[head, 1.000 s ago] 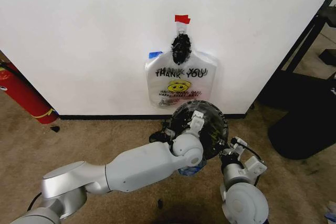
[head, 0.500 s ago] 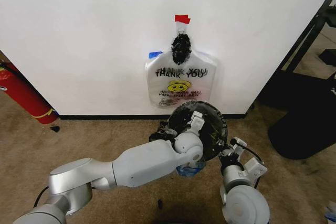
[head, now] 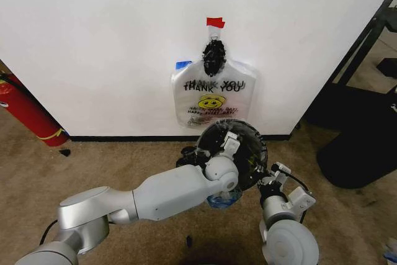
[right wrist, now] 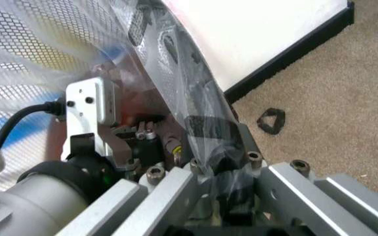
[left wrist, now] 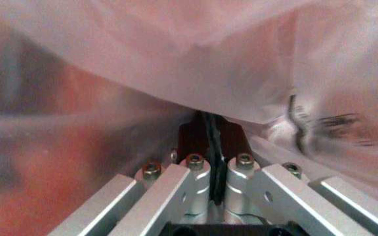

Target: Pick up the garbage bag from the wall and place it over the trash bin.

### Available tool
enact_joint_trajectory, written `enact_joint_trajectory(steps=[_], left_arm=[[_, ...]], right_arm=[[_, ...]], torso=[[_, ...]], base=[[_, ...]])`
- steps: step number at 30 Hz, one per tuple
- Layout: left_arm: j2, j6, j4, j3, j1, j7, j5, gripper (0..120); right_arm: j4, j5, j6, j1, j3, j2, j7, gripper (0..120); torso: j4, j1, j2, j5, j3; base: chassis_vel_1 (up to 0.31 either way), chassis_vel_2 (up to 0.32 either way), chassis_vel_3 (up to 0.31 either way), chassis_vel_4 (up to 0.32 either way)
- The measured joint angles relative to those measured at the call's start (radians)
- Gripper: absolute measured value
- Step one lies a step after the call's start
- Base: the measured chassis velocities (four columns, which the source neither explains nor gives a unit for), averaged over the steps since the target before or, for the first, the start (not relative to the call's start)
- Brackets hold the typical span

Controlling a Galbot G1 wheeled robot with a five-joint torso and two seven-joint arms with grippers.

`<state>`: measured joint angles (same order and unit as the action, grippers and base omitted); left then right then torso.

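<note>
Small round black wire-mesh trash bin (head: 249, 145) standing on the carpet by the wall, left pincer inside its opening, right pincer at its rim. Left pincer (left wrist: 213, 143) closed, fingers together on a fold of see-through plastic film (left wrist: 241, 59) that billows over and beyond it. Right pincer (right wrist: 223, 172) likewise clamped on the film, dark print caught between its fingers, bin mesh just past them. Another thin whitish plastic garbage bag (head: 213, 94) with black THANK YOU lettering and a yellow smiley face hanging on the wall, well above and beyond both pincers, untouched. Judged stage: film gripped at the bin, spreading over the rim not finished; one lettered bag already fetched. Against a second ago: left elbow swung inward, left wrist edged toward the bin; wall bag and bin unchanged
</note>
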<state>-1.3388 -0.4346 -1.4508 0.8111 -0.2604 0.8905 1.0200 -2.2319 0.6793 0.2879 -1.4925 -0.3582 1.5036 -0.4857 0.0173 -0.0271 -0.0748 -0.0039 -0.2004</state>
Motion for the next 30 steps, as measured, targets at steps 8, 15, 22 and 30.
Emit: enact_joint_trajectory(steps=[8,15,22,30], left_arm=[[0.052,0.008,-0.157,0.019,-0.003,-0.011,-0.013,0],[0.096,-0.006,-0.283,0.043,0.000,-0.031,0.001,0],[0.112,0.018,-0.347,0.044,0.001,-0.055,0.002,0],[0.152,0.029,-0.429,0.041,-0.003,-0.061,0.004,0]], right_arm=[[0.024,0.032,0.010,0.020,-0.010,0.000,-0.020,0],[0.028,0.039,0.014,0.018,-0.024,-0.004,-0.028,0],[0.017,0.054,0.016,0.013,-0.036,-0.005,-0.034,0],[0.012,0.101,0.022,0.016,-0.054,-0.002,-0.051,0]], torso=[[0.0000,0.000,0.000,0.0000,0.000],[0.0000,0.000,0.000,0.0000,0.000],[0.0001,0.000,0.000,0.0000,0.000],[-0.0001,0.000,0.000,0.0000,0.000]], base=[[0.000,0.000,0.000,0.000],[0.000,0.000,0.000,0.000],[0.000,0.000,0.000,0.000],[0.000,0.000,0.000,0.000]])
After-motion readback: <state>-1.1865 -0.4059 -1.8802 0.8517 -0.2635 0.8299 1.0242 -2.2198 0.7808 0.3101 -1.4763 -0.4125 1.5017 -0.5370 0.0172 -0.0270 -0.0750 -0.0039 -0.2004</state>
